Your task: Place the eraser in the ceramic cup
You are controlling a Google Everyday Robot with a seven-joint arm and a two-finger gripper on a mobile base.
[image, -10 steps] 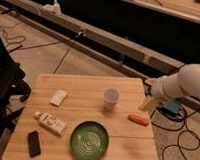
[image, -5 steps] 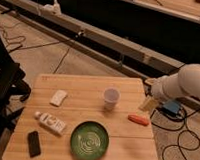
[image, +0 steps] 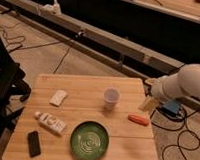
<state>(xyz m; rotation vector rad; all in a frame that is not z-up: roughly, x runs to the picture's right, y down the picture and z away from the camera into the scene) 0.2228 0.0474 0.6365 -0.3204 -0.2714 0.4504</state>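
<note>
Nothing has moved since the earlier frames: the bulky white arm (image: 186,83) stays at the right edge of the pale wooden slatted table (image: 88,86), and every object lies where it was. The gripper (image: 147,103) hangs just off the table's right rim, level with the cup and well apart from it, its tan fingers pointing down and to the left. They stand spread wide and have hold of nothing.

The small flat black rectangular eraser (image: 34,143) lies flat near the front left corner of the table, far from the gripper and apart from everything else. The small plain whitish ceramic cup (image: 111,96) stands upright right of the table's middle, towards the back.

A round green plate (image: 90,140) with pale swirls sits at the front, below the cup. A white tube with a printed label (image: 50,122) lies at a slant between the eraser and the plate. A white rectangular block (image: 58,97) rests left of the cup. An orange oblong piece (image: 139,119) lies near the right edge, just below the gripper. A black chair (image: 4,83) stands to the left of the table, and a blue box (image: 171,108) with cables sits on the floor beneath the arm.
</note>
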